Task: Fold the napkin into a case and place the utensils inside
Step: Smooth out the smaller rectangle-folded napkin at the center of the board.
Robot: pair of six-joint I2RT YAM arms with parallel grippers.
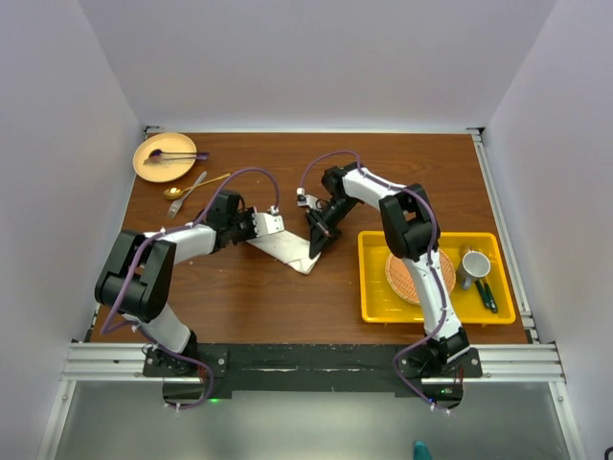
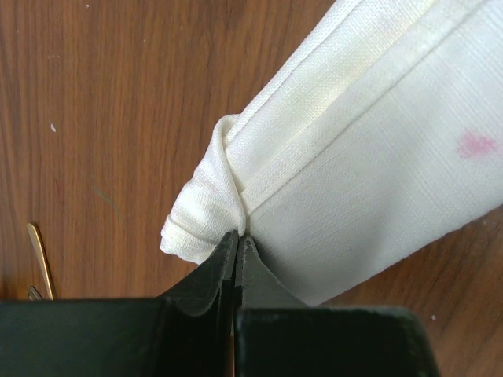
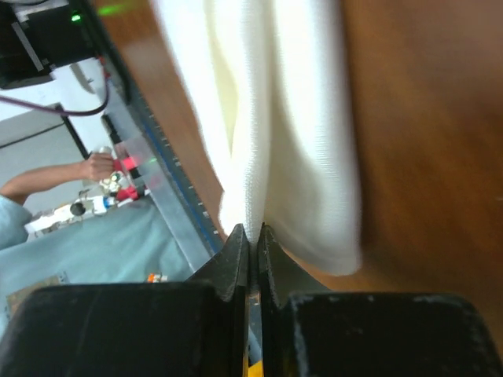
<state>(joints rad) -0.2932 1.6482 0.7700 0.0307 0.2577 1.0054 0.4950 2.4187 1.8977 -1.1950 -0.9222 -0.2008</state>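
Napkin (image 1: 290, 250) in both arms' closed jaws

Cream-white napkin (image 2: 377, 173), pink spot (image 2: 475, 144); yellow tray (image 1: 374, 283); woven orange mat (image 1: 400, 276).

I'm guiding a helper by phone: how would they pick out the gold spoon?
On the table, find the tan plate at the far left corner. Nearer than it, on bare wood, lies the gold spoon beside a paler slim utensil. Unlike the purple utensil on the plate, it is shiny gold with a round bowl.
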